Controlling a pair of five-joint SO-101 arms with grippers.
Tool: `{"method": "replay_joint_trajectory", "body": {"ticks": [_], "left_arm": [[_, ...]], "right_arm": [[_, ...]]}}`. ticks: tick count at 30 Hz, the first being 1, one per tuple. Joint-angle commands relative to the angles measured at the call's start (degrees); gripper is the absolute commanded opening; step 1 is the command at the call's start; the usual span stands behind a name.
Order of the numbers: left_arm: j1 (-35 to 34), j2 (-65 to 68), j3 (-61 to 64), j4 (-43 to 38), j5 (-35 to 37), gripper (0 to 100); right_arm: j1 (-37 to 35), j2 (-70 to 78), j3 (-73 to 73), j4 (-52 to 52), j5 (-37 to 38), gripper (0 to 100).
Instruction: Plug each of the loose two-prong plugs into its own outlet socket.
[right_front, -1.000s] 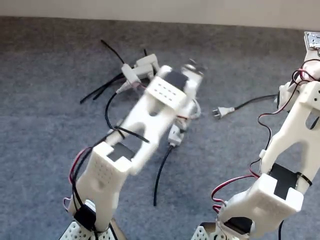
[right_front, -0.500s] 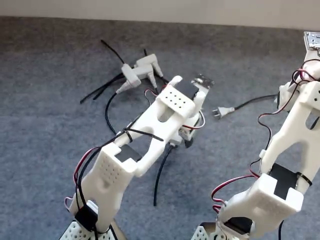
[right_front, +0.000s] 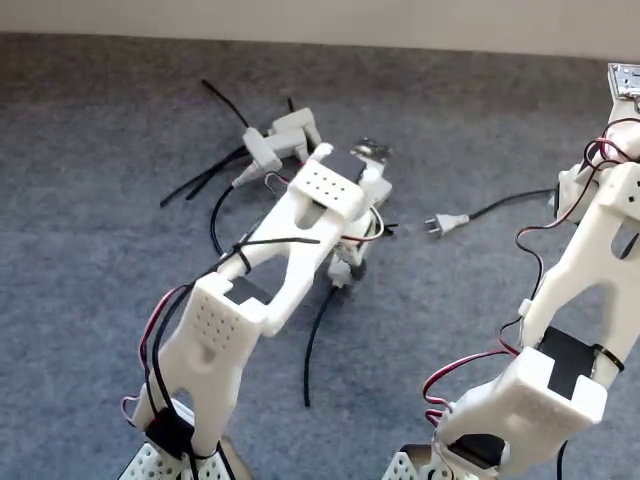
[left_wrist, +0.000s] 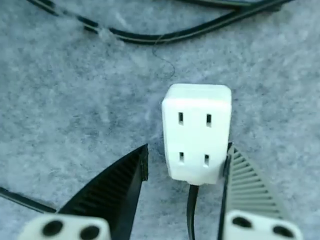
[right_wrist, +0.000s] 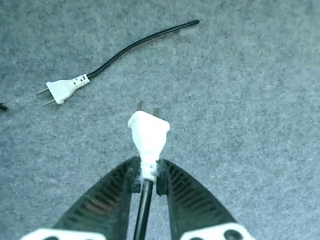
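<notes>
**op:** where's the socket relative to the left arm?

**eng:** outlet block (left_wrist: 196, 132) lies face up on the grey counter (left_wrist: 75, 90), right between your left fingers (left_wrist: 122, 189). The fingers are spread and grip nothing. One tip is just beside the block's edge, the other has a clear gap. They bracket only the cord-end half

**op:** axis?

**eng:** the long axis runs straight out along the fingers' reach, and the black cord (left_wrist: 190, 215) exits toward the wrist. A close would land across the two long sides, which looks like the right squeeze. I'd centre first so both pads meet together, else the block likely skids

**op:** what does it look like?

**eng:** white rounded rectangle with two slot pairs stacked along its length, both vacant. Smooth hard plastic, probably light, so expect it to slide on the nap

**op:** right side?

**eng:** your right fingers (right_wrist: 112, 196) are clamped on the held plug (right_wrist: 148, 131), at the neck where cord meets body. It's a flat white plug with two prongs pointing straight away from the wrist, in line with the fingers. Can't tell whether it's clear of the counter

**op:** the other one?

**eng:** the loose plug (right_front: 445, 224) lies flat between the two arms, prongs toward the left arm, cord trailing toward the right. Your left arm is the one over the block and the right is well apart. So the held plug has to travel to the block, prongs squared to one slot pair
</notes>
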Motion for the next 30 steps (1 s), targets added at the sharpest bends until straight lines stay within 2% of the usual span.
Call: {"method": "replay_joint_trajectory", "body": {"ticks": [1,5,8,14,21,25,30], "left_arm": [[3.8,0.5,-0.2,-0.5,0.2,21],[7.3,2.2,-0.2,-4.0,0.4,8],[9.4,2.3,-0.3,-5.4,6.3,4],[10.0,2.7,-8.0,-2.5,23.3,3],[13.7,2.7,-12.7,-1.2,37.0,3],[15.5,2.9,-12.7,-1.8,42.2,4],[15.3,5.8,-13.0,-3.9,42.6,4]], "right_arm": [[0.7,-3.2,-1.9,2.1,0.5,0.6],[1.3,-3.2,-1.9,2.2,0.5,0.6],[1.5,-3.3,-1.9,2.2,0.5,0.6],[1.4,-3.3,-1.9,2.2,0.5,0.6],[1.2,-3.3,-1.9,2.2,0.5,0.6],[1.3,-3.3,-1.9,2.2,0.5,0.6],[1.2,-3.3,-1.9,2.2,0.5,0.6]]}}
